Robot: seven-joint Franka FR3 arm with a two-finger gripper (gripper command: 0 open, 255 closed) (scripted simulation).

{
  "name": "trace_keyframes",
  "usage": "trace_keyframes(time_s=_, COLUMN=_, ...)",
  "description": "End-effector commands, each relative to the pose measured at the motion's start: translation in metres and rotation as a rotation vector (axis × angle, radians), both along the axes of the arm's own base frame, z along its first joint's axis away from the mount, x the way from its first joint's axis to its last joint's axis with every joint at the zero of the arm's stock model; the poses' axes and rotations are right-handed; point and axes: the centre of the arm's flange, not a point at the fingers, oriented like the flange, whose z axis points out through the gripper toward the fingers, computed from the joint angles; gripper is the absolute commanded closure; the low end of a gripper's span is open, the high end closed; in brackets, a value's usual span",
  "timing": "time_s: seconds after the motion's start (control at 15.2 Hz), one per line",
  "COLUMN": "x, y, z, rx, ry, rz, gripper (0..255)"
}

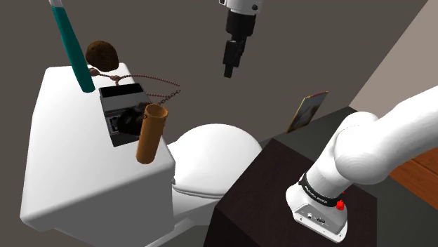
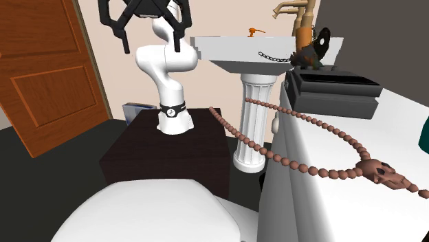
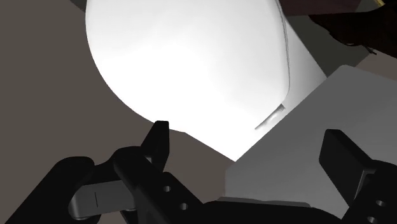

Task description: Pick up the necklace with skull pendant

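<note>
Overhead, the gripper [image 1: 229,62] hangs, fingers apart. One skull-pendant bead necklace [image 2: 380,172] lies on the toilet tank [image 1: 70,161] beside one black box [image 1: 121,105], contents unclear.

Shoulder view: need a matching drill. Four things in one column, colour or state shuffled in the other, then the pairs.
Things:
1 necklace
2 tube
3 stick
4 tool

Colour or state:
a teal
b black, open, up in the air
c beaded, with a skull, lying on the toilet tank
d smooth, orange-brown

Pairs: 1-c, 2-d, 3-a, 4-b
</note>
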Motion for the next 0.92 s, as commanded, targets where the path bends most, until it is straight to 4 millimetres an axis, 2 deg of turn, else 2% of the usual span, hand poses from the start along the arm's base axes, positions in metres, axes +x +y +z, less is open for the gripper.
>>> trace_keyframes(time_s=0.0, x=0.023, y=0.014, z=-0.007, rx=0.005, ry=-0.006, rz=0.027, gripper=0)
trace_keyframes(time_s=0.86, x=0.162, y=0.099, z=-0.027, rx=0.029, ry=-0.045, rz=0.2, gripper=0)
